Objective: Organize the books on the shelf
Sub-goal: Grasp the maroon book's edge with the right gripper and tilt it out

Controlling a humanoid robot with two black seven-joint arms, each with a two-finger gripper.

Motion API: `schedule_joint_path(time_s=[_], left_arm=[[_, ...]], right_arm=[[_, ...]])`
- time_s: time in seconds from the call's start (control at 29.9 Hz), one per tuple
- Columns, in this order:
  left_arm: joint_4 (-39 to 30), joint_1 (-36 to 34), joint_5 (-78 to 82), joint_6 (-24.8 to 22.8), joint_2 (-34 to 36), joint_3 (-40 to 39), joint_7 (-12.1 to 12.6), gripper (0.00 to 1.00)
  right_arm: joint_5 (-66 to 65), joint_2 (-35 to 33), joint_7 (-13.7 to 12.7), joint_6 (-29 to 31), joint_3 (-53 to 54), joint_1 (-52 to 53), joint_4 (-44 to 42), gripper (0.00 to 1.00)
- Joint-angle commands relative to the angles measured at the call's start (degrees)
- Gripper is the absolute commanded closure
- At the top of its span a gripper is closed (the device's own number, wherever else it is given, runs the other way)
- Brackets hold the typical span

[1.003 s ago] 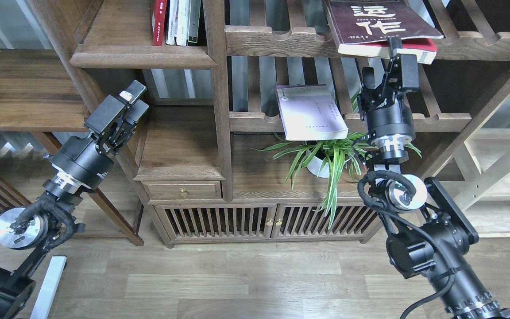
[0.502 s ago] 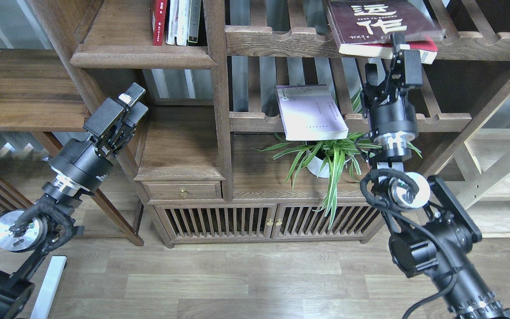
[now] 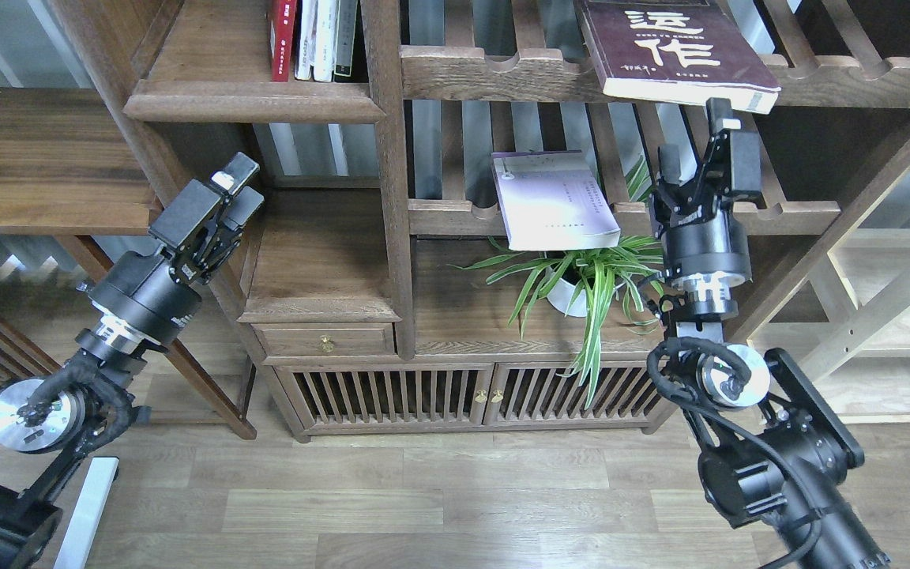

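Maroon book (image 3: 672, 49) on slatted rack (image 3: 502, 75), right tool (image 3: 700, 150) parted below, left tool (image 3: 226, 186) jaws unclear, plank floor (image 3: 439, 498)

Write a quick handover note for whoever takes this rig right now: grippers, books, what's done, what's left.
Right gripper: jaws open, empty, just below the maroon book.
Left gripper: raised by the left shelf unit, empty; jaws unclear.
Maroon book lies flat on the upper slatted rack, overhanging it.
Lavender book lies flat on the lower slatted rack, overhanging it.
A few books stand on the solid shelf.
Left: both flat books.
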Motion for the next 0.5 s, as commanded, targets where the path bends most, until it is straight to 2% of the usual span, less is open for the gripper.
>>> schedule_joint_path(time_s=[0.0,0.47], left_arm=[[0.1,0.1,0.0,-0.2,-0.1,0.0,0.0,0.15],[0.1,0.6,0.0,-0.8,-0.4,0.0,0.0,0.15]], right_arm=[[-0.1,0.0,0.0,-0.5,-0.1,1.1,0.1,0.0],[0.0,0.2,-0.1,-8.4,-0.2,6.5,0.1,0.0]])
